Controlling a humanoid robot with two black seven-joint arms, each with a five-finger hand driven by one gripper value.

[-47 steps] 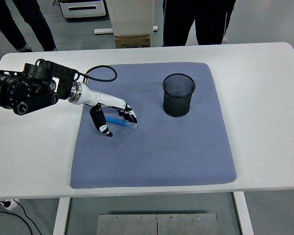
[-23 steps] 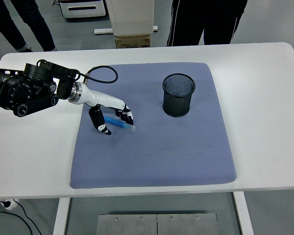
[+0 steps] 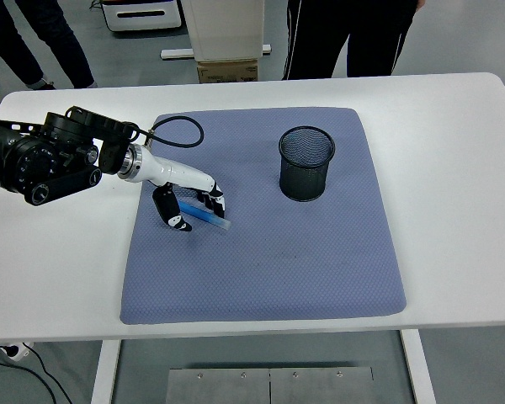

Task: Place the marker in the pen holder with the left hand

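The blue marker [image 3: 204, 214] lies flat on the blue-grey mat [image 3: 269, 278], its long axis running left to right and slightly toward the counter's [image 3: 454, 252] near edge; the left hand [image 3: 188, 202] is over it, fingers [image 3: 217, 202] closing around it, not yet grasping; farther right stands the black mesh pen holder [image 3: 306, 163], well apart, with open mat between.

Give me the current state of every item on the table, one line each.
left hand: fingers partly open, closing around the marker, low over the mat
marker: blue, lying roughly flat between the hand's fingers, not yet in the holder
pen holder: upright on the mat, looks empty
mat: flat on the table, under hand and holder
table: white, carrying the mat
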